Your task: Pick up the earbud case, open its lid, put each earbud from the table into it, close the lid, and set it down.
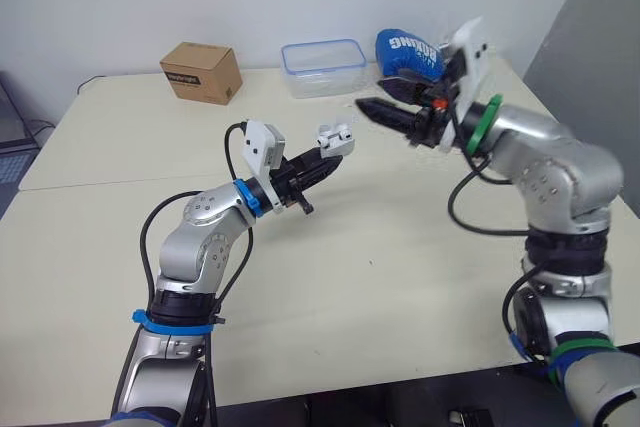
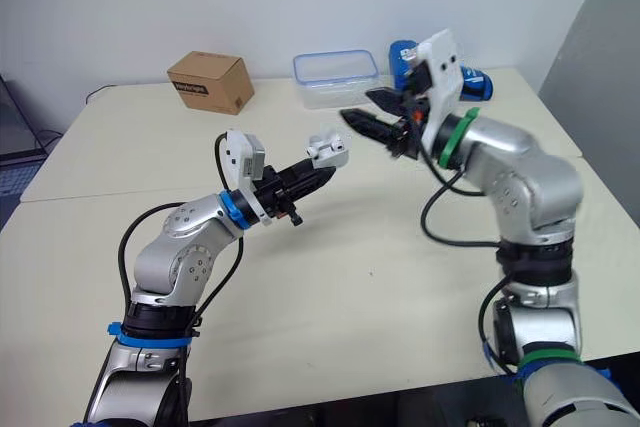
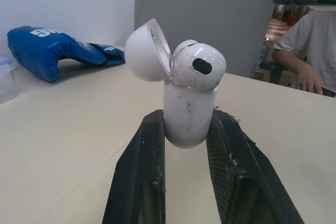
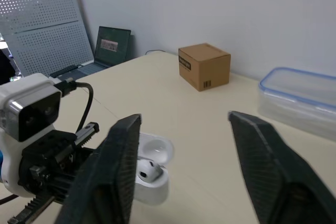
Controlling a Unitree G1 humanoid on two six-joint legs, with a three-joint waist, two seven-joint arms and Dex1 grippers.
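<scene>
Left wrist view: earbud case [image 3: 188, 109] clamped in left tool [image 3: 187, 121] w/ lid [image 3: 146, 51] open.

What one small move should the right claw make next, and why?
Probably bring the right claw onto the lid and tip it shut: the left claw holds the case with its lid open, an earbud sits inside, and the right claw is open, empty.

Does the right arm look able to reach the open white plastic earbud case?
Probably yes: the open right tool faces the white plastic earbud case, which the left tool holds up, nothing between them.
</scene>
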